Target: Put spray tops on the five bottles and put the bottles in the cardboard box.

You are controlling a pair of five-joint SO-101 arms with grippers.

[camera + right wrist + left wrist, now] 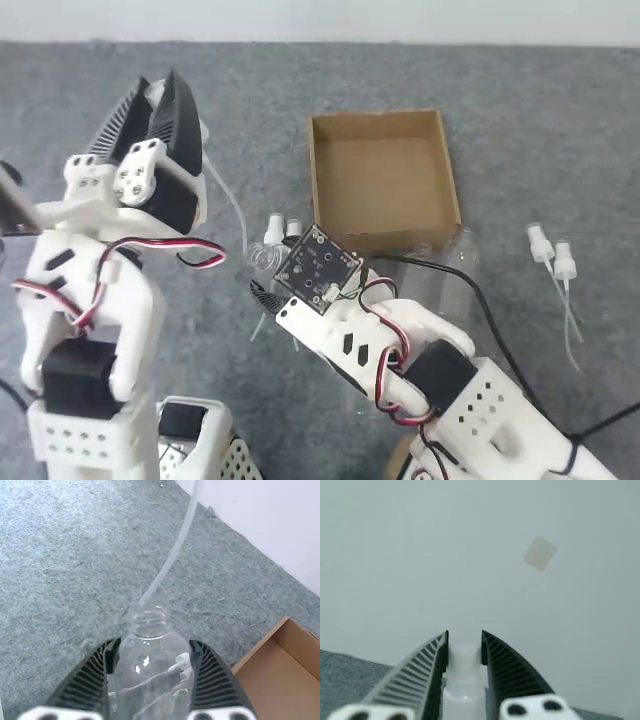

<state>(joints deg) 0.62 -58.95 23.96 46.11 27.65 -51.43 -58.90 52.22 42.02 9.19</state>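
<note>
Two tools are sharing one assembly. The left tool point(465, 635) is clenching a white spray top point(464, 680) by its head, well above the grey tabletop point(520, 110). The top's thin dip tube point(172, 555) is hanging down toward the open neck of a clear bottle point(147, 660). The right tool point(153, 644) is gripping that bottle around its shoulder, leaving the threaded neck free beyond the fingertips. It is holding the bottle near the front left corner of the cardboard box point(380, 180).

The tube's tip is sitting at the rim of the mouth; whether it is already inside is not clear.

The bottle is looking empty, thin-walled and smooth, so it is probably light, slippery and easy to dent. The shoulder, where the wall is curving and likely stiffer, seems the better place to hold it than the mid-body. The tube is looking soft and springy, likely to bend or flick aside if pushed off-axis. The spray head appears small and rigid, best held by its cap so the collar is staying free to seat.

Two spare tops point(550, 255) are lying to the right of the box.
</note>
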